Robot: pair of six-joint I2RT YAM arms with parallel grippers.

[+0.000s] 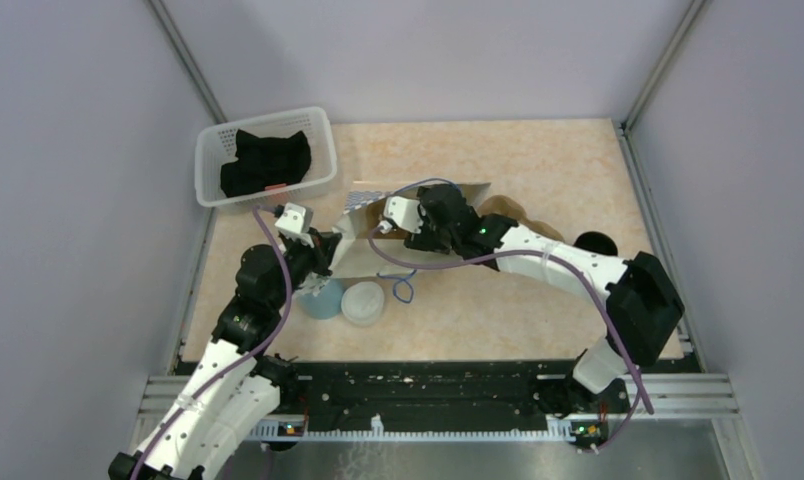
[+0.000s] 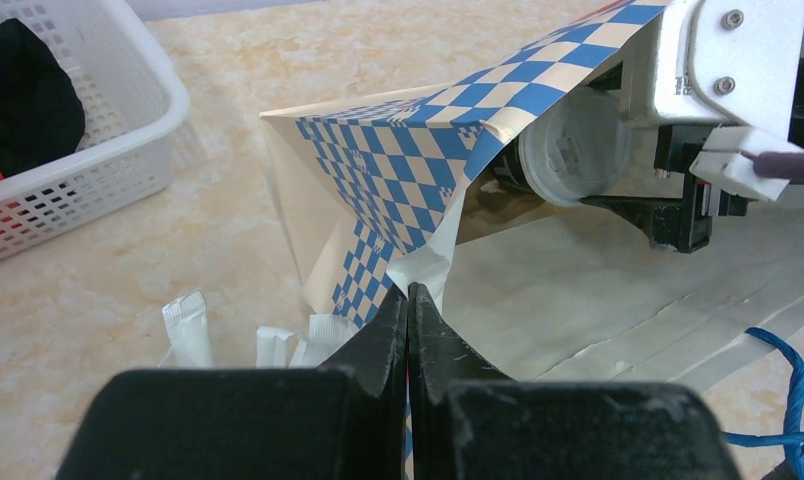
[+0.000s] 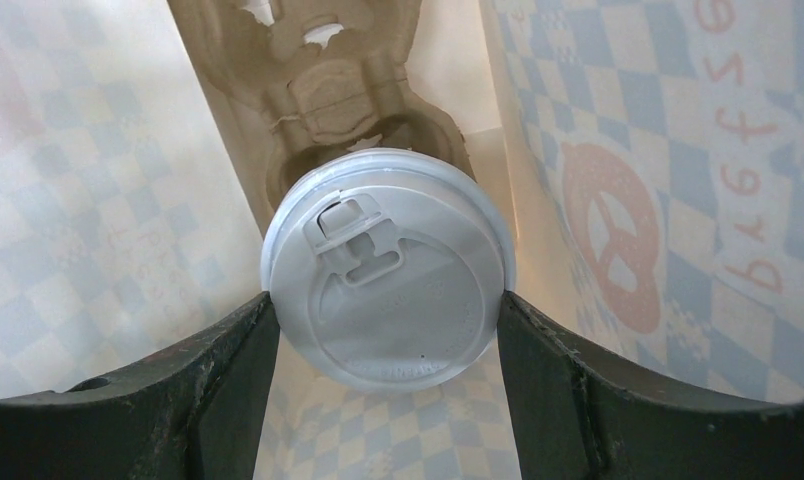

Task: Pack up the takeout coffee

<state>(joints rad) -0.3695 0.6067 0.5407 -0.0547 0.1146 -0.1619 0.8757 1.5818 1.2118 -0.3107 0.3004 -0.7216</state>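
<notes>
The takeout coffee (image 3: 388,265) shows its round greyish-white lid, with the cup body hidden below it. My right gripper (image 3: 388,305) holds it, one finger (image 3: 243,340) pressing each side of the lid. It hangs inside the blue-checked paper bag (image 2: 408,150), just above a brown cardboard cup carrier (image 3: 328,90). In the left wrist view the lid (image 2: 578,150) sits in the bag's mouth. My left gripper (image 2: 409,292) is shut on the bag's edge and holds the mouth open. From above, the bag (image 1: 356,250) lies between both arms.
A white basket (image 1: 323,140) with black cloth stands at the back left. A light blue cup of white straws (image 1: 323,298) and a clear lidded cup (image 1: 363,302) stand beside my left arm. A blue cord (image 1: 403,290) lies near them. A black cup (image 1: 596,243) stands behind my right arm.
</notes>
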